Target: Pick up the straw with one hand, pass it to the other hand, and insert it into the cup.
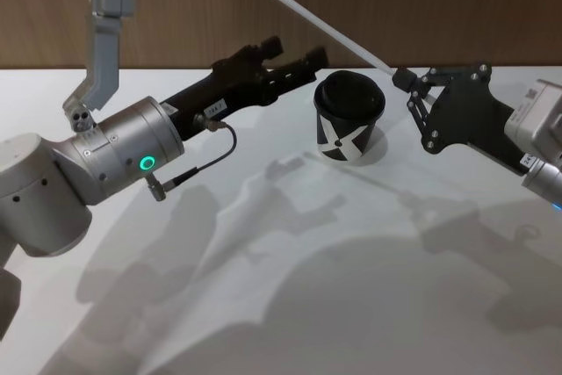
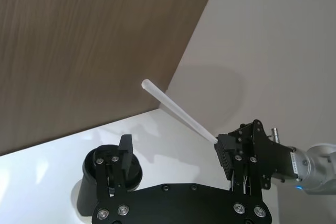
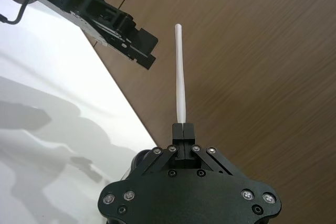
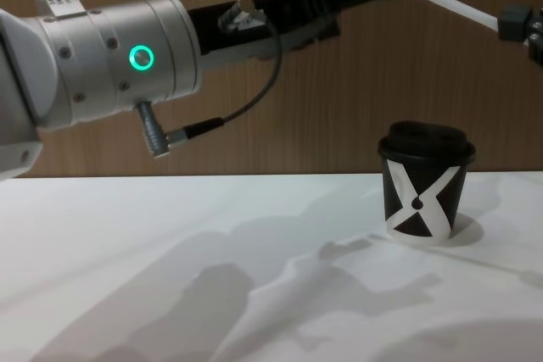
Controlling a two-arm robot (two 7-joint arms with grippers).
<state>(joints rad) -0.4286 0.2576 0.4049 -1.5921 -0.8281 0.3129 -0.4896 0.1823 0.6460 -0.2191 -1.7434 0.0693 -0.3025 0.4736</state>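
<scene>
My right gripper [image 1: 402,78] is shut on the lower end of the white straw [image 1: 334,31], holding it in the air to the right of and above the cup [image 1: 349,117]. The straw slants up and to the left over the cup toward the wall. In the right wrist view the straw [image 3: 180,72] rises straight out of the closed fingertips [image 3: 182,129]. My left gripper [image 1: 297,48], on the silver wrist with the green ring, is open just left of the cup, its fingers close to the straw's middle without touching it. The black cup with a white X stands upright with its lid on.
The white table [image 1: 263,261] carries only shadows in front of the cup. A brown wooden wall [image 1: 176,6] closes the back, right behind the straw's free end. The left arm's dark cable [image 4: 246,108] loops under its wrist.
</scene>
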